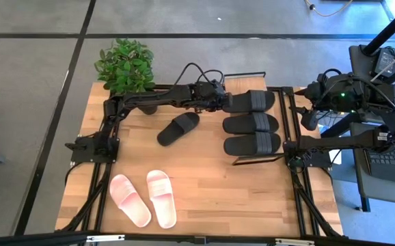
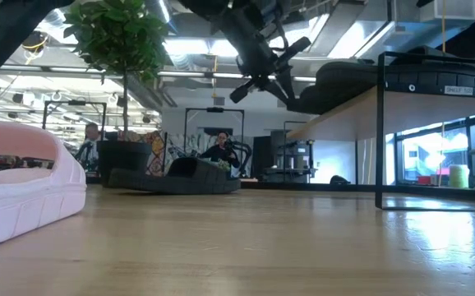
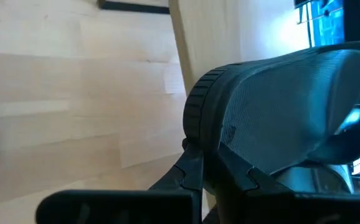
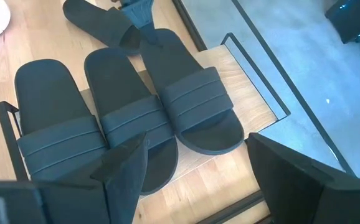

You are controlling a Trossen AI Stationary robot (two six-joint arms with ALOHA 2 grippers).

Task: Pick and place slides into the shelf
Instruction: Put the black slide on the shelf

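Three black slides lie side by side on the shelf (image 1: 285, 121) at the table's right: a far one (image 1: 252, 101), a middle one (image 1: 252, 123) and a near one (image 1: 253, 143). My left gripper (image 1: 223, 102) is at the far slide's heel end, shut and empty. A fourth black slide (image 1: 178, 128) lies sole down on the table left of the shelf. Two pink slides (image 1: 129, 200) (image 1: 162, 198) lie near the front edge. My right gripper (image 4: 211, 186) hangs open to the right of the shelf, holding nothing. My left gripper is at the heel end (image 3: 197, 134) of the far black slide with its two fingers (image 3: 189, 174) shut and empty. It comes slanting down from the table's left, along the slide's length. The slide lies about level with its toe part over the shelf board (image 4: 248, 93); its heel juts past the shelf's left edge.
A potted plant (image 1: 124, 65) stands at the table's far left corner, just behind my left arm. The shelf's thin black frame (image 2: 380, 131) rises at the table's right. People show in the room beyond the table, in the low view.
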